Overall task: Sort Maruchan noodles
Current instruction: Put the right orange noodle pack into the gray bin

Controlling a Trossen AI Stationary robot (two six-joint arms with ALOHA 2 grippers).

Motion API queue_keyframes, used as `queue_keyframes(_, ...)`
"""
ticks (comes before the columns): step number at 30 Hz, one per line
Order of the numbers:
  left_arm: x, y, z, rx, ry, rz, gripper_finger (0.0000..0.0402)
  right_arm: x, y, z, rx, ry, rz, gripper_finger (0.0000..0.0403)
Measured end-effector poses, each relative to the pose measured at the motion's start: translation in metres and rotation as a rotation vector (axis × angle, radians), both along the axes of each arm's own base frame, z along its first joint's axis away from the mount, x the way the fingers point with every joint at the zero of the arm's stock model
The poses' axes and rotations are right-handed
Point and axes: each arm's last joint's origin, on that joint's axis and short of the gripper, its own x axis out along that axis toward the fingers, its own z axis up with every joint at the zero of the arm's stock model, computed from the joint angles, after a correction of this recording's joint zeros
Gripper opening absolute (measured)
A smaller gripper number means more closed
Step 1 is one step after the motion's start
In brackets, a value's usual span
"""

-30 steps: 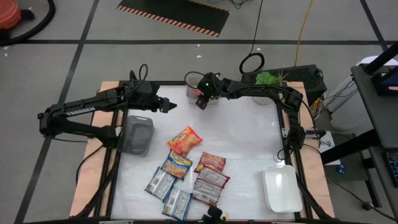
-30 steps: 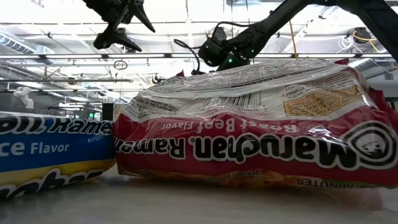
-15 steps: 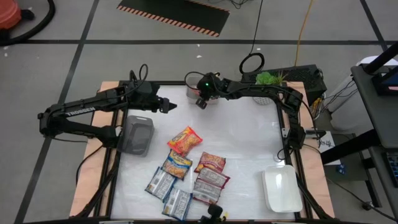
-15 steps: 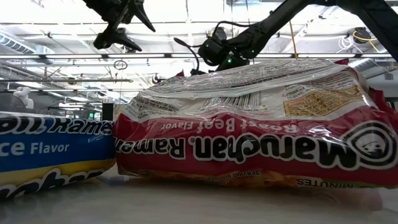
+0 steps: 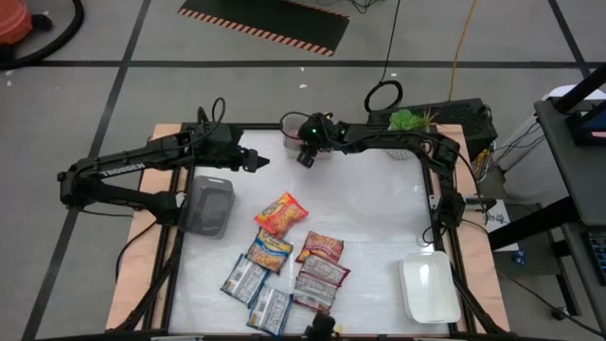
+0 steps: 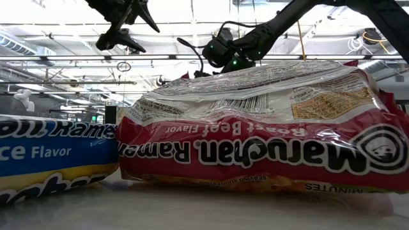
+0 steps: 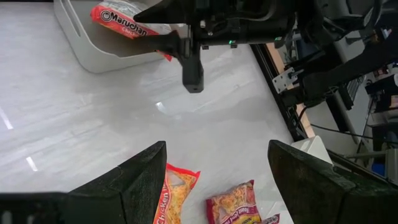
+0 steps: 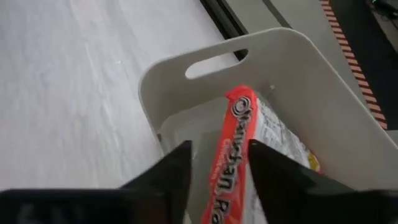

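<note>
The right gripper (image 5: pixel 305 157), fingers apart and empty, hovers upper centre over a white tray (image 8: pixel 292 81) holding an orange Maruchan packet (image 8: pixel 233 155). It's probably light, crinkly and slippery, so pinch an edge.

Both arms are dark, slender and jointed. The left arm (image 5: pixel 133 169) carries white lettering along its forearm. The right arm (image 5: pixel 379 137) shows a small green light near its wrist and black cables.
</note>
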Motion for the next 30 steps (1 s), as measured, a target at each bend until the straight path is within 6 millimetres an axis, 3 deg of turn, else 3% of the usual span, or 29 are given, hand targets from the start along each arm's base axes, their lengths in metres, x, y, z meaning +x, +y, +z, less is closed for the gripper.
queue_keyframes(6,0.0,0.0,0.0,-0.003,-0.001,0.002,0.028,0.007,0.004,-0.02,-0.079,0.082,-0.041,0.024)
queue_keyframes(11,0.0,0.0,0.0,-0.007,-0.002,0.002,0.028,0.01,0.009,-0.019,-0.162,0.118,-0.023,0.0257)
queue_keyframes(19,0.0,0.0,0.0,-0.007,-0.002,0.001,0.028,0.008,0.01,-0.021,-0.15,0.145,-0.023,0.0221)
queue_keyframes(30,0.0,0.0,0.0,-0.002,0.0,0.001,0.028,0.004,0.01,-0.025,-0.173,0.223,-0.034,0.012)
